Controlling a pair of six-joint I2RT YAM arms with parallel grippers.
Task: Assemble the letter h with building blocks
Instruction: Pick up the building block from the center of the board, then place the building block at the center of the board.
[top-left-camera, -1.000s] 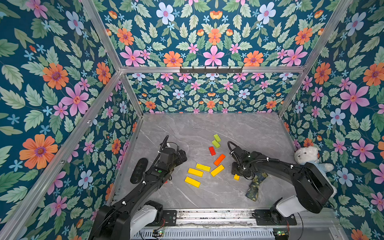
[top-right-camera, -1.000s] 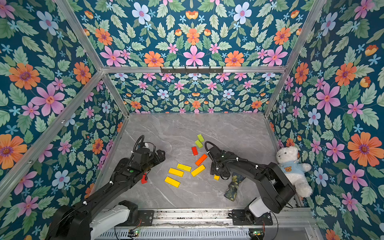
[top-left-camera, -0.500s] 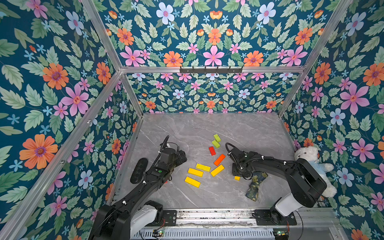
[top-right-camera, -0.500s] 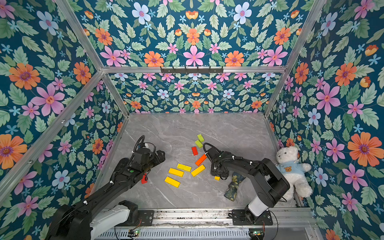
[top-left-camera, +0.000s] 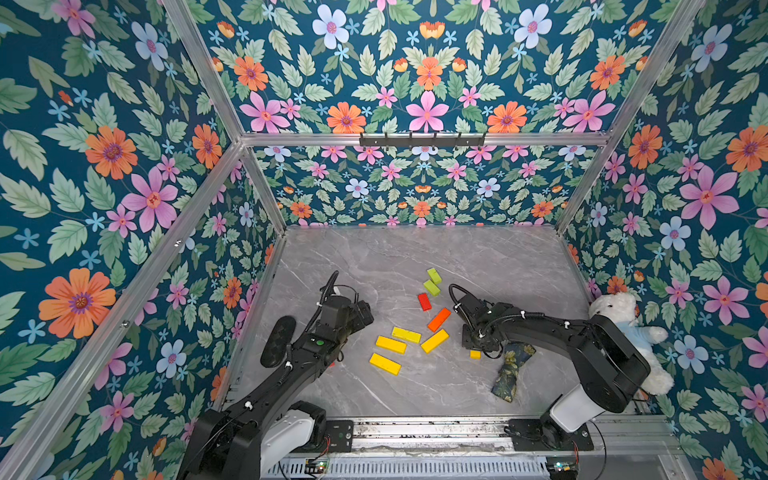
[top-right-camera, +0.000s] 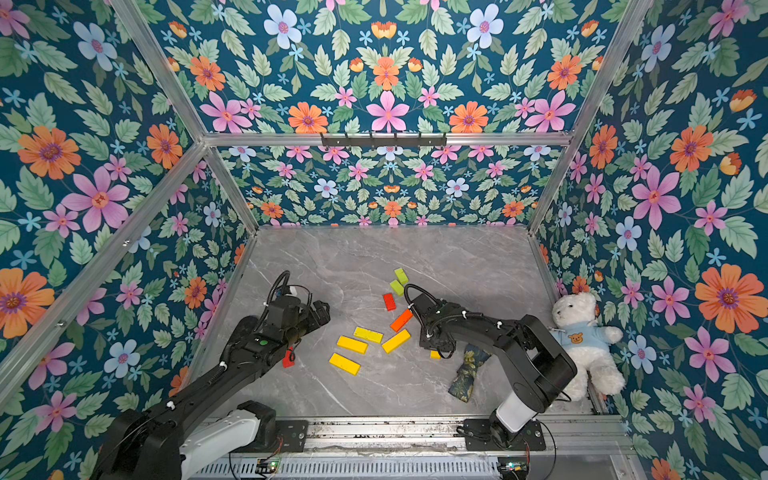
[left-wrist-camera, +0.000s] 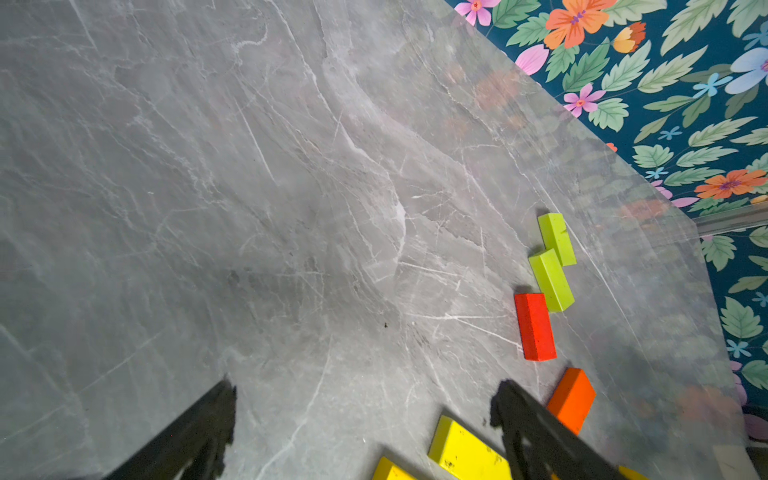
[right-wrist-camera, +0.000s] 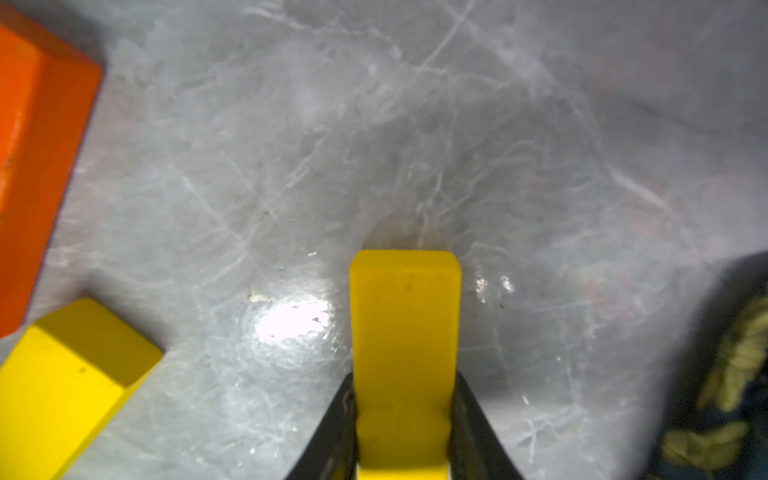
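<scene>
Landmark: orange block (top-left-camera: 439, 319), lying flat and askew on the grey tabletop (top-left-camera: 415, 257).
Right gripper (right-wrist-camera: 405, 380): clamped on a short yellow block (right-wrist-camera: 405, 332), one finger against each long face. It is near the orange block, on the robot-base side.
Short yellow block, height: low at the tabletop; I cannot tell whether it is off the surface.
Left gripper (left-wrist-camera: 361, 399): jaws wide apart with nothing between them, well apart from the orange block on the left arm's side.
Yellow bars (top-left-camera: 390, 344): four, loose and unaligned on the base side of the orange block, the closest just beside it.
Red block (top-left-camera: 424, 301): just beside the orange block, toward the back wall.
Lime-green blocks (top-left-camera: 431, 287): two, end to end, beyond the red block as seen from the orange block.
Letter h: not begun; no upright, crossbar or leg is laid.
Step in hand: by my reading, the grasp of a first piece.
Next move calls for: a straight lift clear of the orange block and the closest yellow bar. The block then goes to bare tabletop and is laid flat.
Not stock: cloth scrap (top-left-camera: 509, 372) and teddy bear (top-left-camera: 627, 332), both on the right arm's side of the orange block.
</scene>
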